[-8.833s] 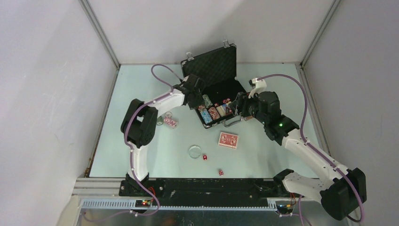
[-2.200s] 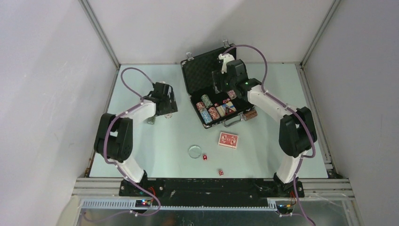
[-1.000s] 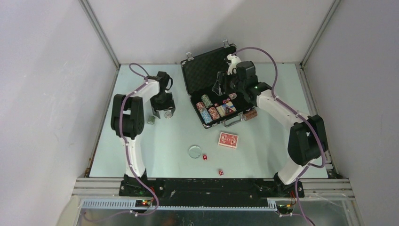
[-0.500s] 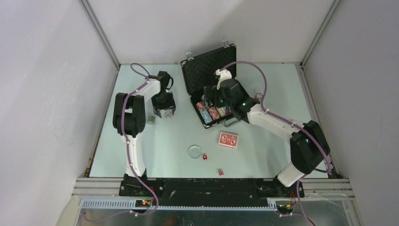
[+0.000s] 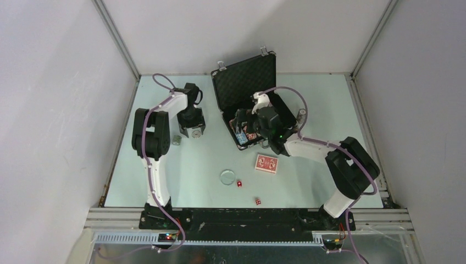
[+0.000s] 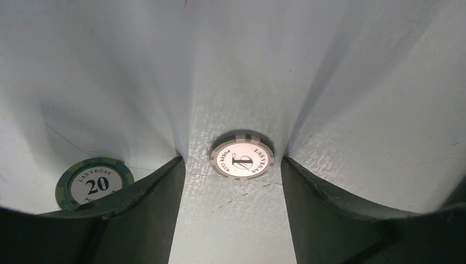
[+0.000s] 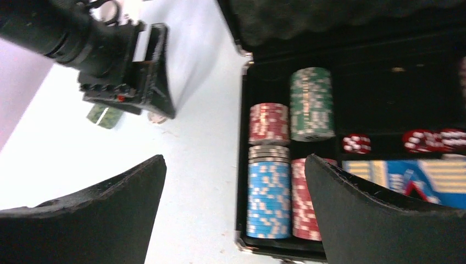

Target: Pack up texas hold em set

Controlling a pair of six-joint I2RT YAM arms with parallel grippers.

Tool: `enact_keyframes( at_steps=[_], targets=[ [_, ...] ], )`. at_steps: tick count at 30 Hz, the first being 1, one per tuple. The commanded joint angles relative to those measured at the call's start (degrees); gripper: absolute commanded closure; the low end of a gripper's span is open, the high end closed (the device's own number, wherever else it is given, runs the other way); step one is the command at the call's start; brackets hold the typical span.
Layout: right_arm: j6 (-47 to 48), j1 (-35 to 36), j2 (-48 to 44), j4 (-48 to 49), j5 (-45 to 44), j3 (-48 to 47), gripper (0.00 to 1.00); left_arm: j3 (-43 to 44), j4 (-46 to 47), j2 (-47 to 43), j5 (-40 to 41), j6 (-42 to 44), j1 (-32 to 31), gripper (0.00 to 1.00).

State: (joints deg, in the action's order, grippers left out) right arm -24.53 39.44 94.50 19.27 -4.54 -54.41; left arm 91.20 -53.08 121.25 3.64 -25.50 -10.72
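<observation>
The black briefcase stands open at the back of the table, its lid up. Rows of striped chip stacks lie in its tray: blue, green and red. My right gripper hangs open over the tray's front left corner, holding nothing. My left gripper points down at the table, open, with a flat grey chip lying between its fingers, untouched. A green "20" chip lies just left of it. Red-backed cards, a clear disc and two red dice lie in front.
White walls with metal corner posts close in the table on three sides. The left gripper shows in the right wrist view, left of the case, with the green chip beside it.
My right arm has swung from the right side of the case to its left, over the chip rows, and its jaws have opened wide. The left gripper has moved to the grey chip.
</observation>
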Motion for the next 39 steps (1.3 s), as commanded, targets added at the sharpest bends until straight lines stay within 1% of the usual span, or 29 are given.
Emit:
enact_keyframes(
  at_steps=[1, 3, 7, 13, 19, 25, 29, 31, 32, 33, 34, 35, 37, 39],
  targets=[
    [-3.70, 1.62, 3.93, 16.91, 3.74, 2.57, 0.00, 1.61, 1.78, 0.60, -0.49, 0.12, -0.49, 0.29],
    [-4.16, 2.02, 5.03, 21.73, 5.59, 4.05, 0.00, 1.54, 1.77, 0.53, -0.54, 0.12, -0.49, 0.29],
    [-1.96, 2.96, 3.83, 29.32, 4.61, 9.06, 0.00, 1.65, 1.75, 1.07, -0.52, 0.28, -0.62, 0.30],
    [3.48, 4.85, 1.78, 27.76, 0.20, 9.65, 0.00, 2.28, 1.64, 2.24, -0.37, 0.50, -0.62, 0.34],
    [5.15, 6.30, 1.35, 26.77, -2.09, 9.59, 0.00, 1.47, 1.54, 2.09, -0.62, 0.45, -0.85, 0.40],
    [8.22, 7.44, 1.02, 26.97, -4.28, 9.59, 0.00, 1.21, 1.85, 2.27, -1.04, 0.37, -1.06, 0.56],
    [13.71, 9.94, 1.01, 28.69, -9.05, 10.01, 0.00, 0.68, 2.24, 1.19, -0.93, 0.25, -1.06, 0.62],
    [16.67, 11.58, 0.68, 32.67, -12.51, 11.45, 0.00, -0.03, 2.61, -0.39, -0.98, -0.03, -1.12, 0.63],
    [18.26, 13.20, 0.55, 34.87, -16.34, 12.19, 0.00, -0.35, 2.96, -0.92, -0.99, -0.14, -1.18, 0.63],
    [19.02, 13.77, 0.24, 35.53, -18.56, 12.29, 0.00, -1.27, 3.19, -2.44, -0.93, -0.58, -1.25, 0.63],
    [20.37, 14.82, 0.02, 36.05, -22.75, 12.37, 0.00, -1.85, 3.69, -4.14, -0.96, -0.89, -1.52, 0.63],
    [20.87, 15.29, -0.42, 36.08, -25.99, 12.39, 0.00, -3.18, 4.00, -5.00, -1.07, -1.10, -1.92, 0.63],
    [22.55, 16.40, -1.35, 35.46, -29.35, 12.36, 0.01, -5.16, 5.03, -7.73, -1.34, -1.59, -2.42, 0.63],
    [23.01, 16.87, -2.60, 33.15, -29.06, 12.44, 0.00, -6.85, 5.62, -10.13, -1.54, -1.99, -2.84, 0.63]
  ],
)
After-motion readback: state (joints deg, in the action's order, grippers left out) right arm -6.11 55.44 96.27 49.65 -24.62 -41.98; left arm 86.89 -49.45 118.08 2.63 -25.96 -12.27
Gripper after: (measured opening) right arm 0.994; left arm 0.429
